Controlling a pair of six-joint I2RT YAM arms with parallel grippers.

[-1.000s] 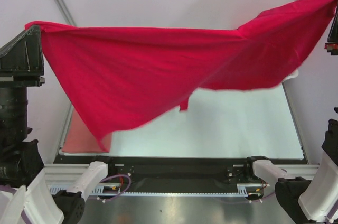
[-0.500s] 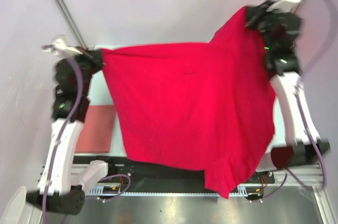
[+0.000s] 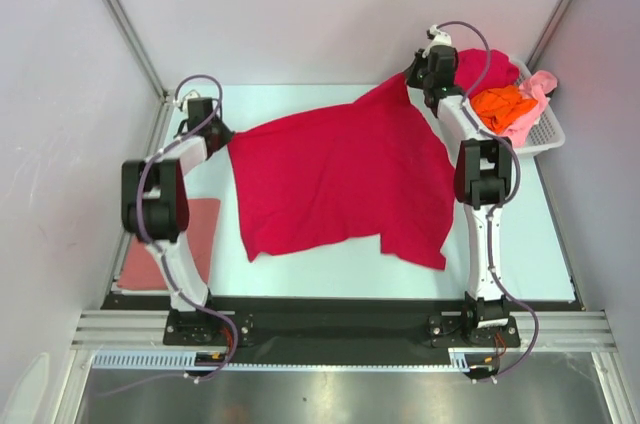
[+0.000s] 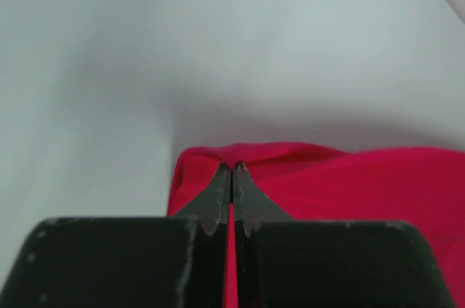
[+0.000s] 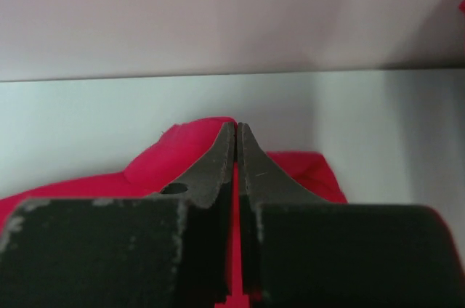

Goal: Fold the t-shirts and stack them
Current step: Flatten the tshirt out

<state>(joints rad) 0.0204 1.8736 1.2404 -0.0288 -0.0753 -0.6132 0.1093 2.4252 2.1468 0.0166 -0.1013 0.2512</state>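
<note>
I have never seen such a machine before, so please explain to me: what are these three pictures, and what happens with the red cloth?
This is a robot with two thin arms bolted to the near edge of a table. The wide picture comes from a camera above. The two close pictures come from small cameras on the wrists, each looking along its own black fingers.

A crimson t-shirt lies spread on the table. The left gripper and the right gripper are both closed on its far edge, one at each end.

A folded salmon pink shirt lies at the left. At the right, a white basket holds an orange shirt, a light pink shirt and a second red shirt.
</note>
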